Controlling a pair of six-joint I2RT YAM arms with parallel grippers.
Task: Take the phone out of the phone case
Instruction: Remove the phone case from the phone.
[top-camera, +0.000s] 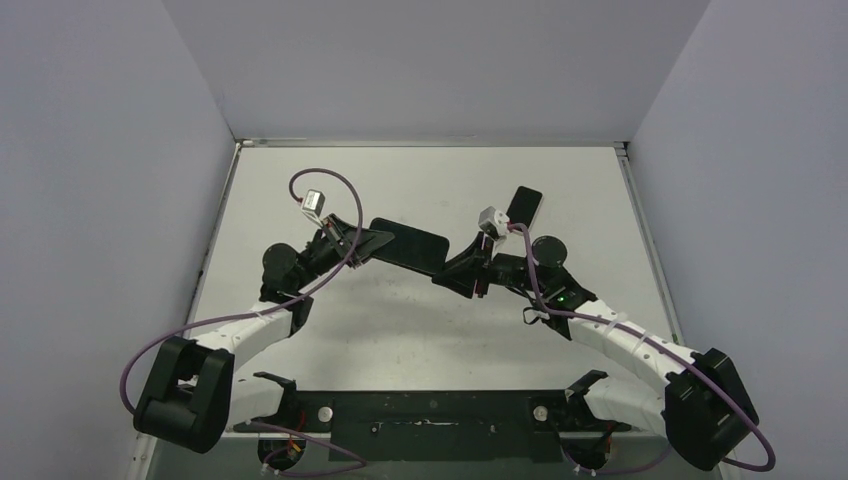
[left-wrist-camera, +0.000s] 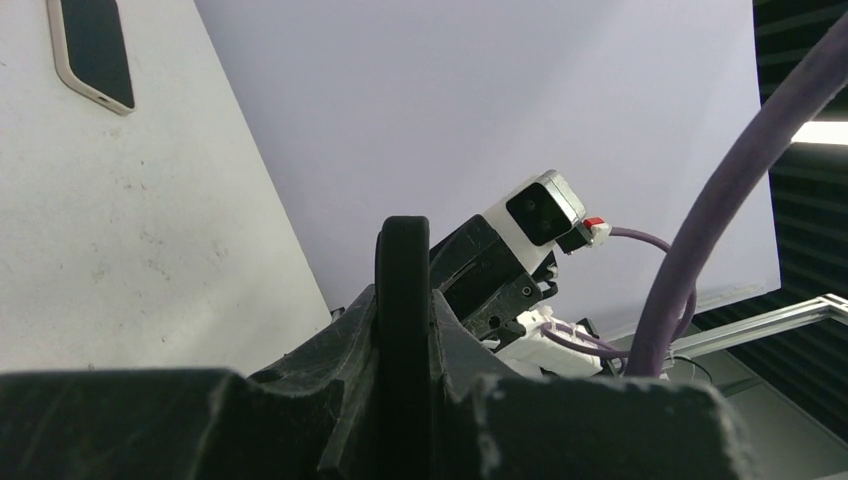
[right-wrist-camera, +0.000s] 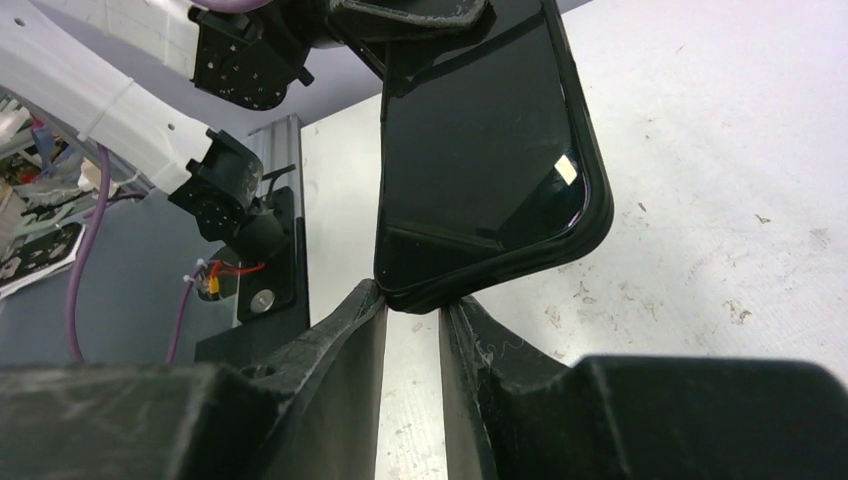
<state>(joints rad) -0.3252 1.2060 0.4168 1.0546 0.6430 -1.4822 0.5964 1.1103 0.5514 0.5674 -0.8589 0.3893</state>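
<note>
A black phone (top-camera: 410, 248) in a black phone case (right-wrist-camera: 592, 225) hangs above the middle of the table, held between both arms. My left gripper (top-camera: 372, 241) is shut on its left end. In the left wrist view the case (left-wrist-camera: 403, 290) shows edge-on, clamped between the left gripper (left-wrist-camera: 403, 335) fingers. My right gripper (top-camera: 457, 270) is shut on the opposite end. In the right wrist view the right gripper (right-wrist-camera: 412, 308) pinches the case's lower corner, with the phone's dark screen (right-wrist-camera: 480, 140) facing the camera. Whether the phone has shifted inside the case I cannot tell.
A second phone (top-camera: 524, 205) with a pale rim lies flat on the table behind the right gripper; the left wrist view shows this second phone (left-wrist-camera: 92, 50) at its upper left. Grey walls close in the table (top-camera: 400, 330) on three sides.
</note>
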